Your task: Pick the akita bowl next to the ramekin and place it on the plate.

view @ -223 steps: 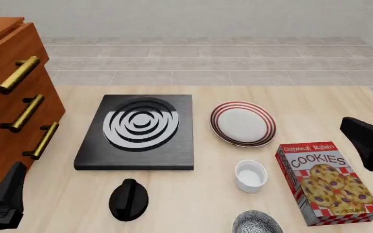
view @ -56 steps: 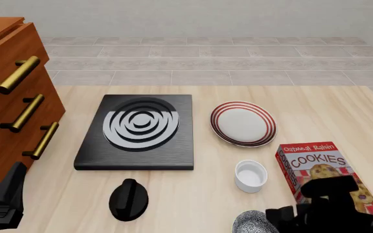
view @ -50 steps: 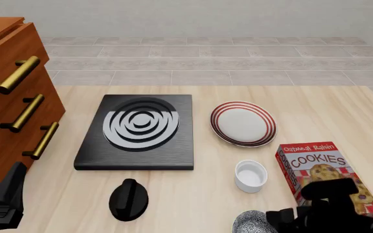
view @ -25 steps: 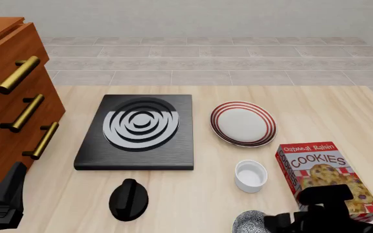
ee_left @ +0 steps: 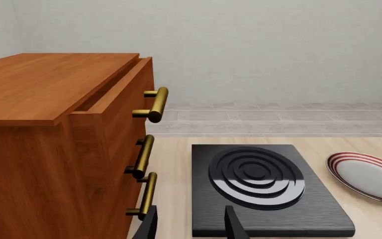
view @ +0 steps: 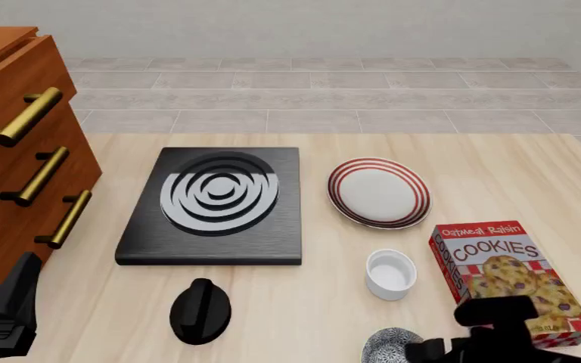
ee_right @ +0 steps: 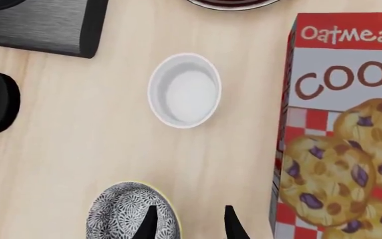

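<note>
Much of the akita bowl (view: 389, 347) is cut off by the lower frame edge in the front view and partly covered by the right pincer (view: 442, 352); only its speckled far rim shows there, sitting on the tabletop (view: 311, 302) on the near side of the ramekin (view: 390, 274), apart from it. The right wrist view shows more of the bowl (ee_right: 133, 211), still clipped at the edge, with one dark fingertip (ee_right: 150, 221) over its rim and the other just outside it, a gap between them, so that pincer (ee_right: 187, 223) is parted and straddles the bowl's wall without clamping it. The left pincer (ee_left: 189, 226) shows only two fingertips at the frame edge, spread apart and holding nothing; in the front view it is a dark shape (view: 6, 310) low at the left, largely out of frame. The plate (view: 378, 192) lies bare beyond the ramekin; the left wrist view cuts half of it off. Counted: one bowl, one ramekin, one plate, one cookie box (view: 513, 280), one black slab (view: 215, 206) with silver rings, one black knob (view: 200, 310), and a wooden drawer chest (view: 13, 174) with three brass handles.
</note>
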